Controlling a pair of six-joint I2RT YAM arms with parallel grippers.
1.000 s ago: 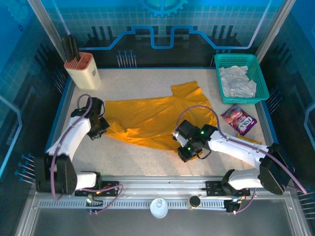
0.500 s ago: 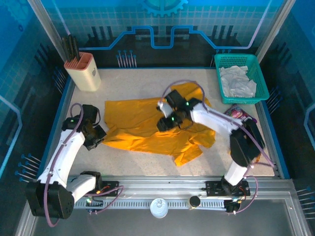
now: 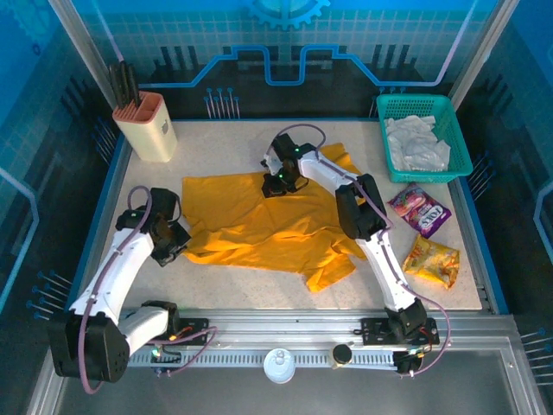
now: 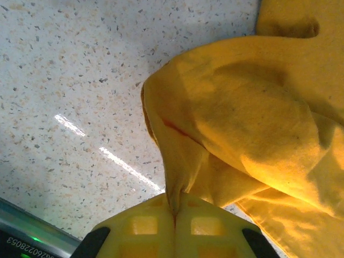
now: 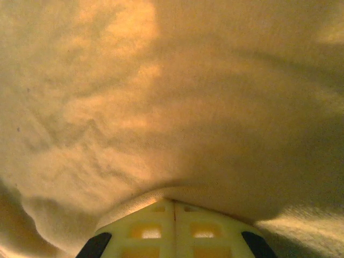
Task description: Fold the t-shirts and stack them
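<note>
The orange shirt (image 3: 259,220) lies spread across the middle of the table (image 3: 233,147), rumpled, with one flap reaching toward the lower right. The left gripper (image 3: 170,243) sits at the shirt's left edge, left of centre in the top view. In the left wrist view, the left gripper (image 4: 174,217) is pressed together at the bottom of the frame. It pinches a thin ridge of the orange shirt (image 4: 242,118), which rises from between its fingers and fans out to the right over the speckled table (image 4: 80,80).

The right arm stretches far up the frame, and the right gripper (image 3: 278,178) rests on the shirt's upper edge, just above centre. In the right wrist view, the right gripper (image 5: 173,215) has its fingers pressed together at the bottom, with a rolled hem of the orange shirt (image 5: 177,107) curling over the tips. I cannot tell whether cloth is caught between them.

The white shirt (image 3: 416,143) lies crumpled in the green basket (image 3: 458,143) at the upper right. Below the basket are a purple packet (image 3: 421,210) and a yellow packet (image 3: 432,261), both clear of the orange shirt. A beige holder (image 3: 145,125) stands at the upper left.
</note>
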